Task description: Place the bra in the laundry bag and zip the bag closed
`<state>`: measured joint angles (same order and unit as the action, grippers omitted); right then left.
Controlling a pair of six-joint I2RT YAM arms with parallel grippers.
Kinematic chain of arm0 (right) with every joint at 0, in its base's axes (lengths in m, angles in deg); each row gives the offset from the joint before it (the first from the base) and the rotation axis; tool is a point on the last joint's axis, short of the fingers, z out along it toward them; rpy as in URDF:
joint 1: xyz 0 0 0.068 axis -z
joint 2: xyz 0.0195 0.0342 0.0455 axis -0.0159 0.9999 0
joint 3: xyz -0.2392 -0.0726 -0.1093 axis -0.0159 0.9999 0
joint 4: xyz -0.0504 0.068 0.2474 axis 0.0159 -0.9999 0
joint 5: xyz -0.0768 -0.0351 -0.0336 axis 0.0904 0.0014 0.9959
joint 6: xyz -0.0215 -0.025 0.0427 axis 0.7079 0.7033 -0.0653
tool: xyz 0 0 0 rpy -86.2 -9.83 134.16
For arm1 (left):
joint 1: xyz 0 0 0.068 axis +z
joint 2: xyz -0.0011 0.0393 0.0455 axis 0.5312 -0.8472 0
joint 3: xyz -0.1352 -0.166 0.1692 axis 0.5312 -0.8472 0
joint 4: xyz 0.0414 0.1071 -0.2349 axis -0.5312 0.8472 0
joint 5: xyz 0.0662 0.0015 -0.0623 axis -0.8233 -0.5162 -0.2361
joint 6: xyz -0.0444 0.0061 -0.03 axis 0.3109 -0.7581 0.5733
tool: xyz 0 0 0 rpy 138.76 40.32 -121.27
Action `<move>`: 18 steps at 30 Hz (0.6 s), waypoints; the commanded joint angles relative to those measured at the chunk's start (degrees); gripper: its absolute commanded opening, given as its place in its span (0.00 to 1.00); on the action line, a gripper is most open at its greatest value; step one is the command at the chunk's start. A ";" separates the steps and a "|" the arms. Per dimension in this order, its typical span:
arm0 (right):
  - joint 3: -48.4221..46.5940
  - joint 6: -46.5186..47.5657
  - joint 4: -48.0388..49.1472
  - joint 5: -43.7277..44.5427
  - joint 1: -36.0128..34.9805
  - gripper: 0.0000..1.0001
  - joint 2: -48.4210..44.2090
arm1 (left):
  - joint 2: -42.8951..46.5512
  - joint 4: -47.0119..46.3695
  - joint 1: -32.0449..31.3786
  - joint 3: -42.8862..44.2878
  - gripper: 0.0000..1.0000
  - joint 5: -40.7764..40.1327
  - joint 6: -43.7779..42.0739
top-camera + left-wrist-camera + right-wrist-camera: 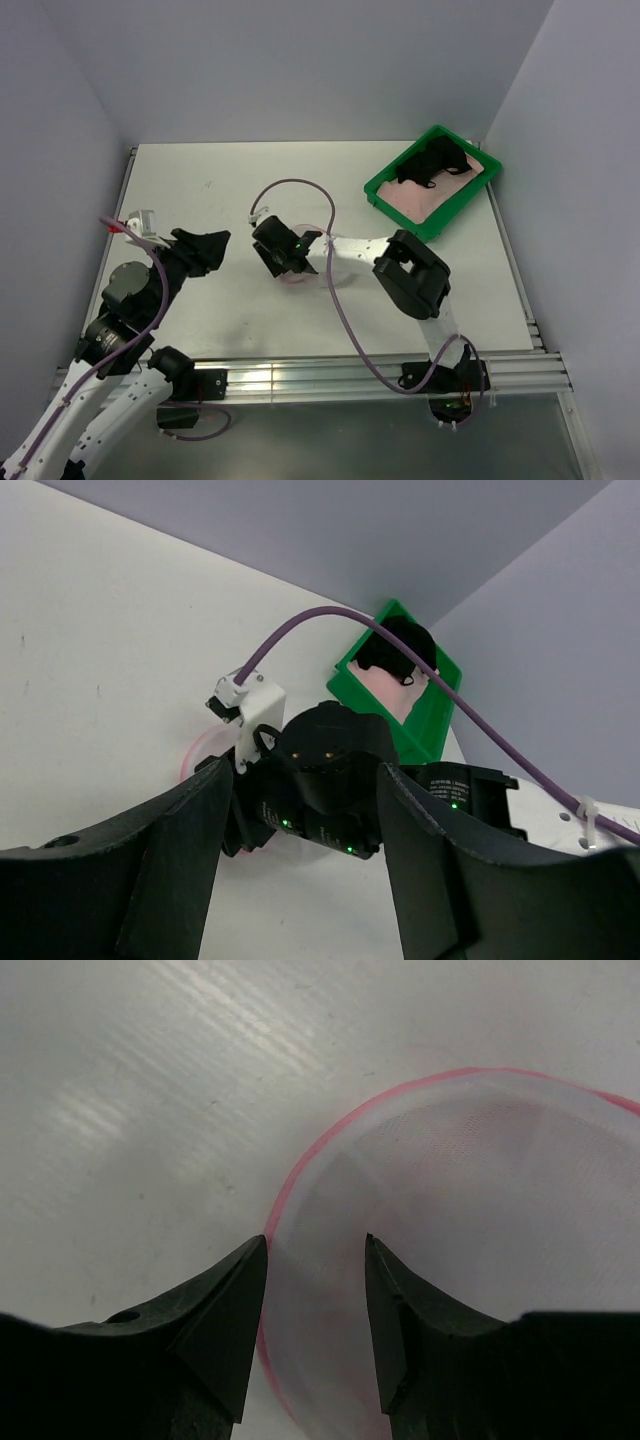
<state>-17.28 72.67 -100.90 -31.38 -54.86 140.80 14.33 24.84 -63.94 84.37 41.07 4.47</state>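
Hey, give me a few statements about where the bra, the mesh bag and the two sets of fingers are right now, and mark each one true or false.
1. The bra lies in the green tray. True.
2. The laundry bag sits inside the green tray. False: it lies on the table, apart from the tray.
3. The left fingers are closed on the bra. False: they stand apart with nothing between them.
4. The right fingers are apart, one on each side of the bag's pink rim. True.
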 commanded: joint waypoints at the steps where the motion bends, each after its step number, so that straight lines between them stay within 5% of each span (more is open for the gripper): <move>1: -4.82 0.09 -3.62 7.01 -0.48 0.51 2.49 | 0.56 0.44 -0.14 -1.05 0.66 -0.76 0.72; 4: -7.02 -0.53 -4.76 8.16 -0.39 0.45 6.44 | 1.17 0.09 -0.14 -2.81 0.66 -0.67 1.51; 7: -7.64 -1.14 -4.24 8.43 -0.48 0.20 7.59 | 1.44 0.18 -0.14 -4.22 0.66 -1.02 2.04; 9: -7.12 -1.50 -3.36 8.52 -0.48 0.17 7.16 | 1.44 0.00 -0.14 -4.93 0.66 -1.29 2.31; 12: -6.15 -1.50 -1.25 5.54 -0.48 0.35 5.13 | 1.00 -0.61 -0.22 -6.25 0.66 -1.03 3.01; 13: -6.32 -1.50 -1.42 4.92 -0.40 0.52 5.04 | 0.82 -0.88 -0.22 -6.68 0.66 -0.85 3.27; 18: -5.37 -2.55 -0.81 2.54 -0.48 0.54 6.27 | 0.73 -1.23 -0.14 -7.13 0.66 -0.67 3.45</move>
<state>-23.40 71.20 -102.28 -26.68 -55.05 147.20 15.01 25.63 -63.94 77.36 40.48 7.22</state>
